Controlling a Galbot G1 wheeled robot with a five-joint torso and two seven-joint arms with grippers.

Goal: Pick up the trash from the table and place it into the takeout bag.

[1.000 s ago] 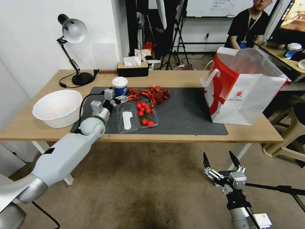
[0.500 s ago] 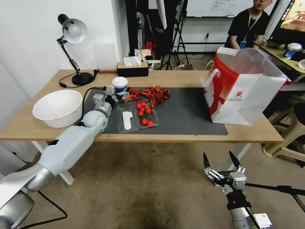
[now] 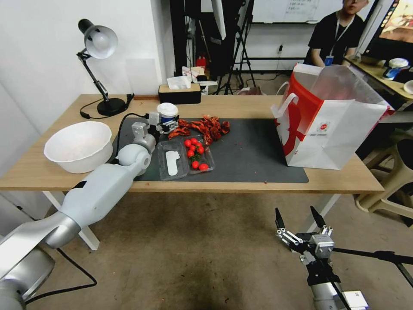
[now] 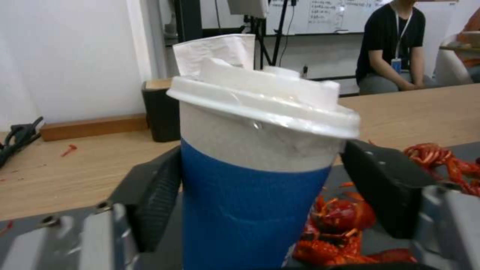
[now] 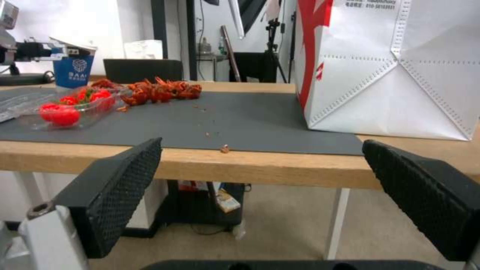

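- The left gripper (image 3: 167, 122) sits around the cup (image 3: 167, 113) at the back left of the mat (image 3: 254, 150); in the left wrist view its two black pads (image 4: 155, 202) flank the blue lower half of the cup (image 4: 255, 195), one touching it, the other just beside it.
- I cannot tell from that whether the grip is closed on the cup or only bracketing it.
- The cup stands upright, with a white lid (image 4: 265, 99) on top.
- Just beside the cup, toward the bag, a heap of red crayfish shells (image 3: 202, 125) lies on the mat.
- In front of the shells sits a clear tray (image 3: 198, 155) of red tomatoes (image 3: 194, 151), with its open lid flap (image 3: 172, 160) flat beside it.
- A white bowl (image 3: 78, 146) rests on the bare wood of the table (image 3: 241, 105), left of the mat.
- A desk lamp (image 3: 98, 64) and a dark tissue box (image 3: 180, 92) stand along the far edge.
- The bag (image 3: 331, 120) stands upright and open at the right end of the mat, well apart from the cup.
- The right gripper (image 3: 300, 218) hangs below the table's front edge, over the floor, with its fingers (image 5: 117, 191) spread wide and nothing between them.
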